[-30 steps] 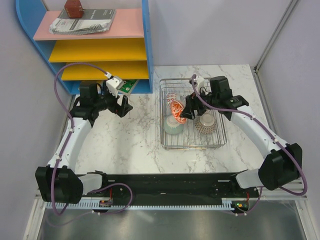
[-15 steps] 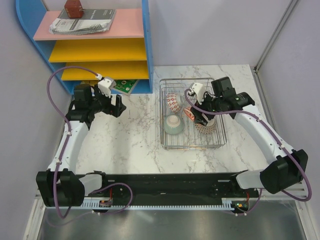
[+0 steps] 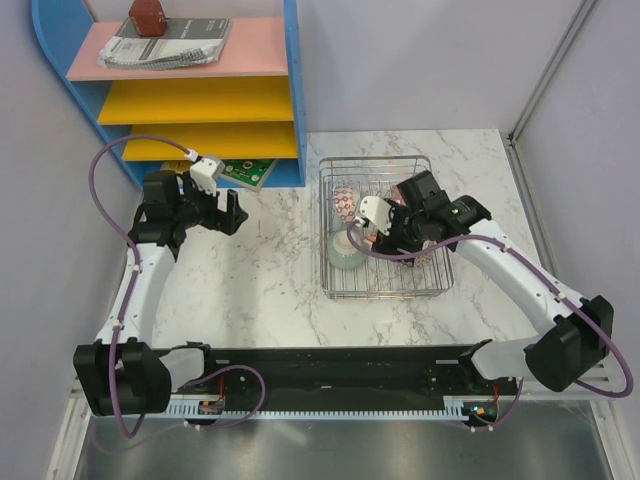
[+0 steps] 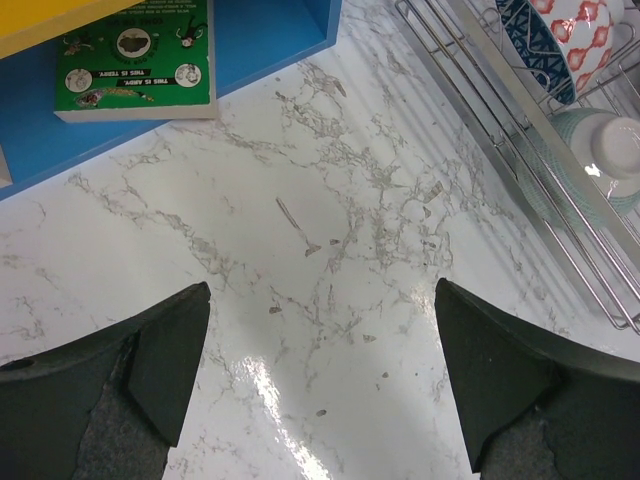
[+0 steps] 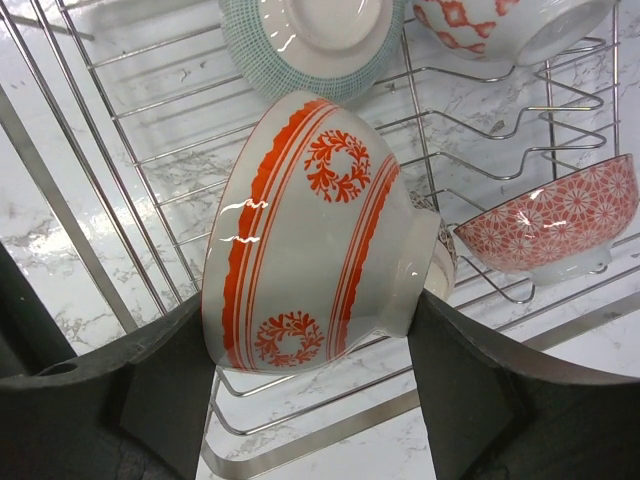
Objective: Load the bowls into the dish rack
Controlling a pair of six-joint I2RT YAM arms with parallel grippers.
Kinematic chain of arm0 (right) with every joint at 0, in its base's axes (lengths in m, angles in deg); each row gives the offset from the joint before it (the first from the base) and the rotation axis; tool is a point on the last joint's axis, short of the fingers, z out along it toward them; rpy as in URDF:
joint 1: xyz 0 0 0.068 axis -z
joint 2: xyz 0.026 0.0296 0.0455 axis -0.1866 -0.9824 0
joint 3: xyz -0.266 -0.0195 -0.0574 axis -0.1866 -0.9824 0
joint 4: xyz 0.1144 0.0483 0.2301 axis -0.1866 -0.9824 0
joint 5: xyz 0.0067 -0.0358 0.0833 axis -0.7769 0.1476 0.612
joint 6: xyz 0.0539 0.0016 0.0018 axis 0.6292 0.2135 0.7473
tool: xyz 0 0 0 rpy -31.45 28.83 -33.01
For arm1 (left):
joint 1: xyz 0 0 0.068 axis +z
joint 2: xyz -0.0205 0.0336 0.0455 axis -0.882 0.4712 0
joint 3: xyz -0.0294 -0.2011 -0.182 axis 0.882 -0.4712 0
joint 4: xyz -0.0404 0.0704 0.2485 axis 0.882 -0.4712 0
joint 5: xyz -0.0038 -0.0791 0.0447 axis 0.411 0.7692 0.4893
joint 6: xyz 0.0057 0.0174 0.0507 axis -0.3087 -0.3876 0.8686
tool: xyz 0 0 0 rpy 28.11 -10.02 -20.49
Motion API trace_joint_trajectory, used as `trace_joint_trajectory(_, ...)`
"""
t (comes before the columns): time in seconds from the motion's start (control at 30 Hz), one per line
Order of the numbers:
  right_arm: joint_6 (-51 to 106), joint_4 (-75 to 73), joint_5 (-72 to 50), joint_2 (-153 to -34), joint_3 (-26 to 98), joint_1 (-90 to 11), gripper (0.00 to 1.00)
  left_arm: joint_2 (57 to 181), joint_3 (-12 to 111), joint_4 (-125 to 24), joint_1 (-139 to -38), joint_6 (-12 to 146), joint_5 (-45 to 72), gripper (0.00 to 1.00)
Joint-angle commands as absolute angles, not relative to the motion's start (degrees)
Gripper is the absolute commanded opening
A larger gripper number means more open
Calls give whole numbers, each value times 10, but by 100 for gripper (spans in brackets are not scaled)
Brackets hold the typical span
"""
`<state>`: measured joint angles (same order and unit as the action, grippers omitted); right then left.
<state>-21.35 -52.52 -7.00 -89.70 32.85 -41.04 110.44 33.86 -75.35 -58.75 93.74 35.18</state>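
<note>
My right gripper (image 3: 385, 230) is shut on a white bowl with orange-red wreaths and stripes (image 5: 310, 220), gripping it rim to foot, tilted on its side just above the chrome dish rack (image 3: 440, 288) wires (image 5: 70, 200). In the rack lie a pale green bowl (image 3: 344, 252) (image 5: 300, 45), upside down, a red-and-white patterned bowl (image 3: 343, 200) (image 5: 500, 25), and a red mesh-patterned bowl (image 5: 560, 225). A beige mesh bowl (image 3: 418, 256) is mostly hidden under the arm. My left gripper (image 3: 232, 212) (image 4: 322, 290) is open and empty over bare marble, left of the rack (image 4: 510, 130).
A blue shelf unit (image 3: 200, 100) with yellow and pink shelves stands at the back left. A green booklet (image 3: 245, 172) (image 4: 135, 60) lies at its foot, just beyond my left gripper. Walls close the right and left sides.
My right gripper has swung slightly right and nearer with the wreath bowl, lowering it over the middle of the rack. The left arm has hardly moved.
</note>
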Motion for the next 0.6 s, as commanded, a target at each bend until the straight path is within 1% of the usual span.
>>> trace_joint_trajectory(0.0, -244, -479, -124, -879, 310, -438, 0, 1087, 335, -734, -581, 921, 349, 100)
trace_joint_trajectory(0.27, -103, -479, -157, -918, 342, -471, 0, 1088, 333, -732, -580, 921, 348, 100)
trace_joint_trajectory(0.4, -38, -486, -219, -936, 360, -501, 0, 1088, 332, -731, -579, 921, 348, 100)
trace_joint_trajectory(0.57, 6, -488, -303, -963, 365, -534, 0, 1085, 331, -730, -579, 921, 348, 100)
